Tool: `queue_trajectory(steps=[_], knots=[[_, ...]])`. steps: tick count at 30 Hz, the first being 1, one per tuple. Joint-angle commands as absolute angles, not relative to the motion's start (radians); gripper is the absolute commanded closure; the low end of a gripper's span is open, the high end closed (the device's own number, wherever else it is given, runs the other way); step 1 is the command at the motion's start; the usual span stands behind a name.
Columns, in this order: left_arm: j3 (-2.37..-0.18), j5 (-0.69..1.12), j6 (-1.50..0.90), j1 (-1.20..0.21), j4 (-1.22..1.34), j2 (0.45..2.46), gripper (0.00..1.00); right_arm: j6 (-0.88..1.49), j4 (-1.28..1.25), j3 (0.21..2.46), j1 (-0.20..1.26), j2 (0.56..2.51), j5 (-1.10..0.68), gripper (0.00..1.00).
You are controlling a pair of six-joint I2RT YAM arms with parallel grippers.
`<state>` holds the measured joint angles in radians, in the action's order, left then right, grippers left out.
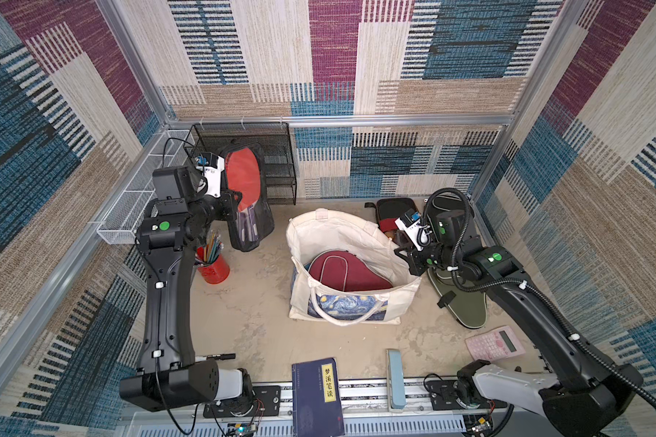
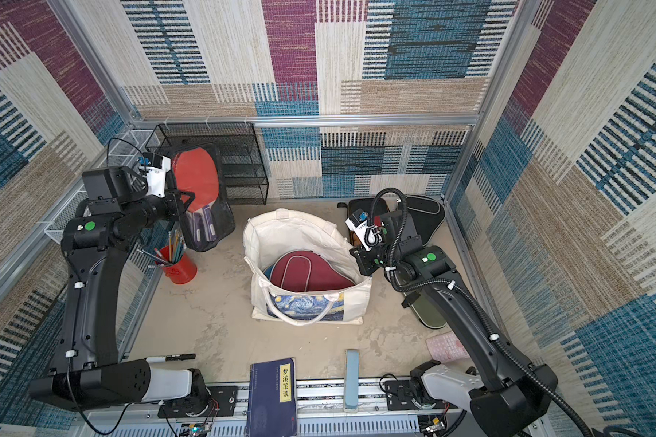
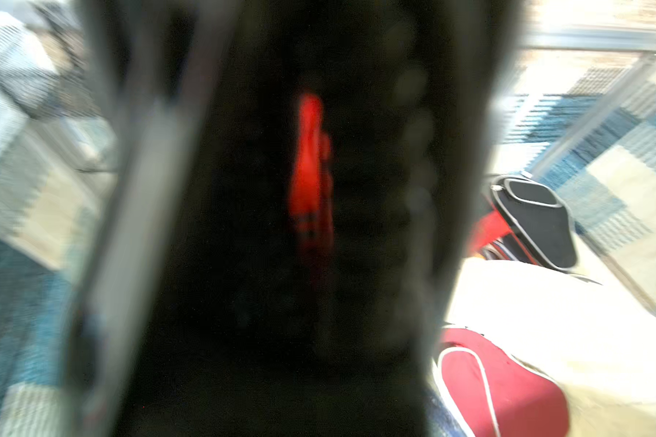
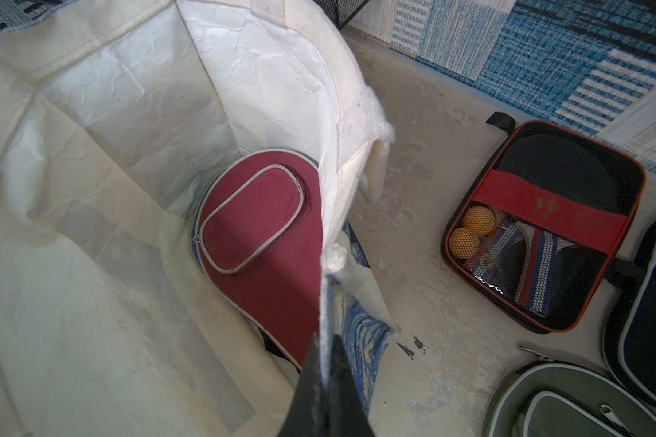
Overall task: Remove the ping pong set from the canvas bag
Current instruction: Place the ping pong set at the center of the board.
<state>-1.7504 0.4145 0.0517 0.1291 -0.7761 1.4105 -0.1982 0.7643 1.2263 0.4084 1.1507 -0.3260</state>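
The cream canvas tote bag (image 1: pixel 341 230) with a Starry Night panel stands mid-counter (image 1: pixel 250 314), and a maroon paddle-shaped zip case (image 1: pixel 343 274) lies inside it. The right gripper (image 4: pixel 327 336) is pinched together on the bag's rim at 3 o'clock. At 10 o'clock the left gripper (image 1: pixel 235 198) is clamped on a black mesh-fronted case (image 1: pixel 252 230), held on end, with a red-faced paddle inside. An olive green case (image 1: pixel 466 306) lies at 4 o'clock.

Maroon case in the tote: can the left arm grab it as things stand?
Probably not yet: the left fingers are occupied, holding the mesh paddle case aloft. The maroon case itself lies exposed in the canvas bag.
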Motion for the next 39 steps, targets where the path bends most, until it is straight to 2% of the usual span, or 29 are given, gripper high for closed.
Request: queue_trajectory(steps=[1, 10, 17, 29, 39], knots=[[-1.713, 0.535, -0.010, 0.110, -0.655, 1.446, 1.00, -0.249, 0.682, 1.201, 0.409, 1.109, -0.376, 1.00], [-1.631, 0.514, -0.012, -0.048, -0.585, 1.533, 1.00, -0.293, 0.617, 1.118, 0.421, 1.081, -0.434, 1.00], [-1.674, 0.440, 0.000, -0.126, -0.558, 1.654, 1.00, -0.335, 0.591, 1.068, 0.453, 1.070, -0.431, 1.00], [-1.951, 0.632, -0.101, -0.184, -0.578, 1.993, 1.00, -0.373, 0.537, 0.981, 0.541, 1.055, -0.358, 1.00], [-2.192, 0.701, -0.267, -0.222, -0.610, 2.266, 1.00, -0.390, 0.475, 0.884, 0.573, 0.999, -0.322, 1.00]])
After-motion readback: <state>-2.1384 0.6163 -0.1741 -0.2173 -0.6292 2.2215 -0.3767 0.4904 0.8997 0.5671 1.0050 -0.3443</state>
